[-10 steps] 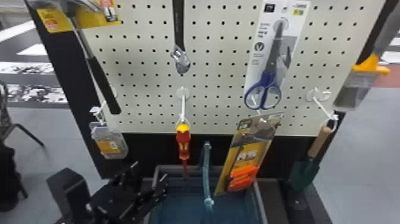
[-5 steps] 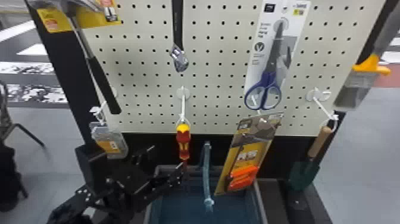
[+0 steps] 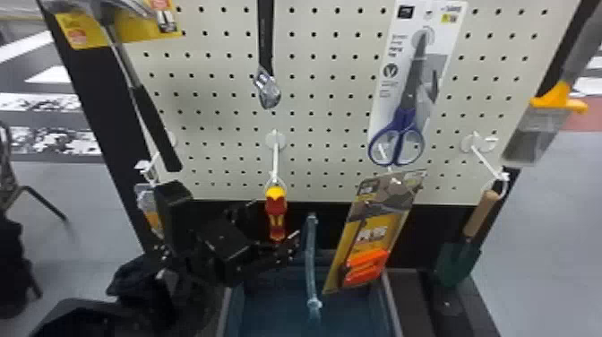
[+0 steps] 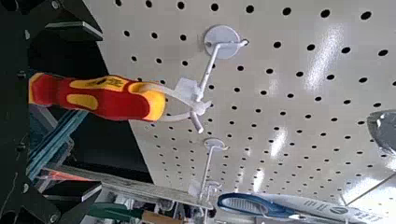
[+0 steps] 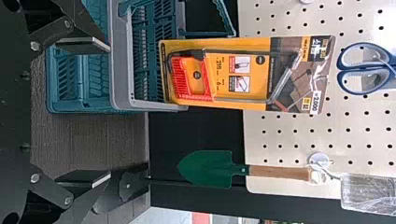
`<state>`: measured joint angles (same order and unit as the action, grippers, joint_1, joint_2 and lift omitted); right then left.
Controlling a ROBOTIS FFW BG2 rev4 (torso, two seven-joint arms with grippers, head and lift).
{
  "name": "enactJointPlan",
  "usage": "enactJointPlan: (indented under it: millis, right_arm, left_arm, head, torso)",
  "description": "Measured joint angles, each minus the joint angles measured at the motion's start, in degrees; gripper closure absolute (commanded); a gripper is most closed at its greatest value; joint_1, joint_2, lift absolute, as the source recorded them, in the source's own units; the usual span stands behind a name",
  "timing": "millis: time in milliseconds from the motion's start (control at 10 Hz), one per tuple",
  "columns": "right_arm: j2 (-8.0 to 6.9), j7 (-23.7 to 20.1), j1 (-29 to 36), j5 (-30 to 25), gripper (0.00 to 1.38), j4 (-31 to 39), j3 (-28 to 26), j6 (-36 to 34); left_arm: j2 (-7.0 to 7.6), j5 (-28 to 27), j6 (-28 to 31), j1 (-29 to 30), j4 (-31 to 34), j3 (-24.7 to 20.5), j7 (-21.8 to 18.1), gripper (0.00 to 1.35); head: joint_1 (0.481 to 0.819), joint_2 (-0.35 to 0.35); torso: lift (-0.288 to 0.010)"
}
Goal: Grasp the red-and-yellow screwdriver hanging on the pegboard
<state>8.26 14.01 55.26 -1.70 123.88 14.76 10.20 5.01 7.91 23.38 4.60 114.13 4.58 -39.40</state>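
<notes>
- Screwdriver (image 3: 276, 208), red and yellow, is hanging by its loop from a white hook (image 3: 275, 159) on the pegboard (image 3: 224, 130).
- The left gripper (image 4: 99, 110) is moving up and in from 8 o'clock, getting nearer to the screwdriver than in the earlier views.
- Its jaws are standing wide apart, one on each side of the handle, and are not holding anything.
- That is bringing the tool within reach, so the jaws are probably almost ready for closing.
- The right gripper (image 5: 109, 111) is waiting near the basket (image 5: 120, 70), its jaws spread wide and holding nothing.
- Counting around the one screwdriver in the head view, I am finding: one wrench (image 3: 268, 85) at 12 o'clock, one pair of scissors (image 3: 403, 118) at 2, one saw pack (image 3: 380, 224) between 3 and 4, one trowel (image 3: 457, 264) farther off near 3, one basket at 5, and one hammer (image 3: 156, 130) at 10.
</notes>
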Motion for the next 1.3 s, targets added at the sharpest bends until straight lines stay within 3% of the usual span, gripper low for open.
enactJointPlan:
  millis: [200, 300, 400, 500, 600, 700, 800, 1300]
  right_arm:
    - [-0.07, -0.2, -0.2, 0.0, 0.33, -0.1, 0.0, -0.1]
    - [-0.08, -0.2, -0.2, -0.1, 0.33, -0.2, 0.0, -0.2]
    - [-0.09, -0.3, -0.2, -0.1, 0.33, -0.2, 0.0, -0.2]
    - [-0.14, -0.3, -0.2, -0.1, 0.33, -0.2, 0.0, -0.2]
    - [-0.17, -0.3, -0.3, -0.1, 0.33, -0.2, 0.0, -0.2]
    - [-0.17, -0.3, -0.3, -0.1, 0.33, -0.2, 0.0, -0.2]
    - [-0.17, -0.4, -0.3, -0.1, 0.33, -0.2, 0.0, -0.2]
    - [-0.17, -0.6, -0.4, 0.0, 0.33, -0.5, 0.0, -0.2]
  left_arm:
    - [0.04, -1.4, -0.3, -2.9, -2.4, 0.6, -1.2, 0.19]
    - [0.08, -1.7, -0.3, -3.1, -2.6, 0.7, -1.2, 0.28]
    - [0.09, -1.7, -0.1, -3.0, -2.7, 0.7, -1.2, 0.54]
    - [0.09, -1.9, 0.1, -2.9, -2.6, 0.7, -1.4, 0.7]
    - [0.09, -1.9, 0.4, -2.9, -2.5, 0.6, -1.4, 0.7]
    - [0.1, -1.9, 1.0, -2.9, -2.3, 0.4, -1.9, 0.84]
    - [0.14, -1.9, 1.3, -2.9, -2.2, 0.4, -2.2, 1.05]
    - [-0.47, -2.6, 0.1, -2.1, -1.8, -0.2, -1.6, 1.09]
  head:
    - [0.549, 0.0]
    - [0.549, 0.0]
    - [0.549, 0.0]
    - [0.549, 0.0]
    - [0.549, 0.0]
    - [0.549, 0.0]
    - [0.549, 0.0]
    - [0.549, 0.0]
  torso:
    - [-0.1]
    - [-0.1]
    - [-0.1]
    - [-0.1]
    - [-0.1]
    - [-0.1]
    - [-0.1]
    - [-0.1]
